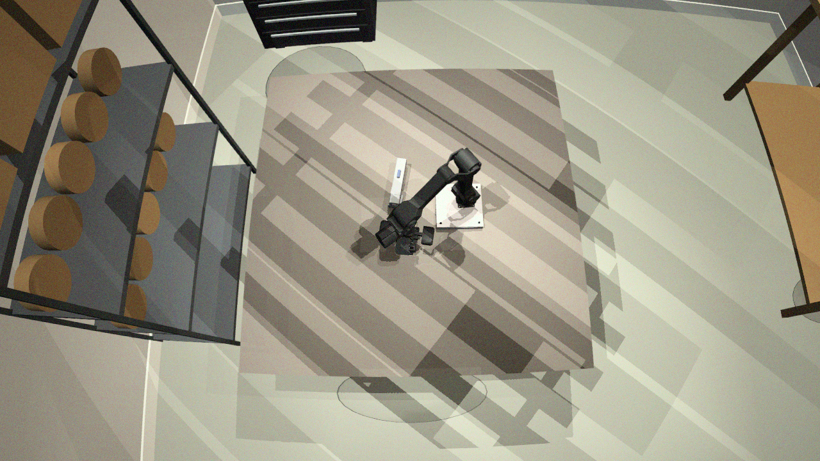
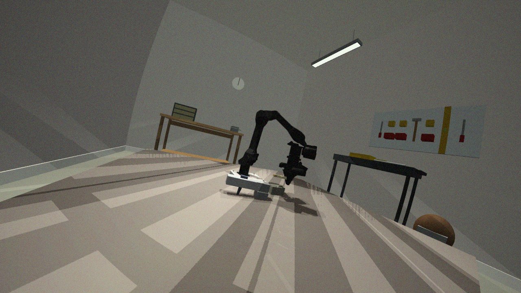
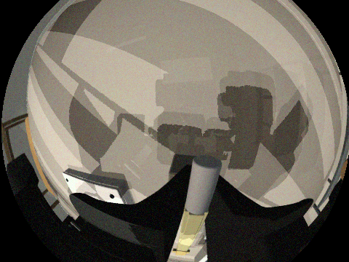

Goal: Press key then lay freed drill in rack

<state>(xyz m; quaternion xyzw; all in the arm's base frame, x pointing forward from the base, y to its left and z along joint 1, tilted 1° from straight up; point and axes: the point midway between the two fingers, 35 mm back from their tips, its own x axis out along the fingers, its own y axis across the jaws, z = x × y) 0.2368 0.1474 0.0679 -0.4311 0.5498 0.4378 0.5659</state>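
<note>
Arm (image 2: 260,123) rises from its white base plate (image 1: 459,213), bends at the elbow & reaches down, wrist pointing at the table (image 1: 344,321). Gripper (image 3: 196,220) is clenched on the drill (image 3: 201,189): grey cylinder w/ yellowish section sticking out between the fingers, held above the table. In exterior view the drill (image 2: 278,175) pokes sideways from the gripper (image 2: 289,176), just above small grey blocks (image 2: 267,189). White rack (image 1: 398,180) lies beside the forearm.
</note>
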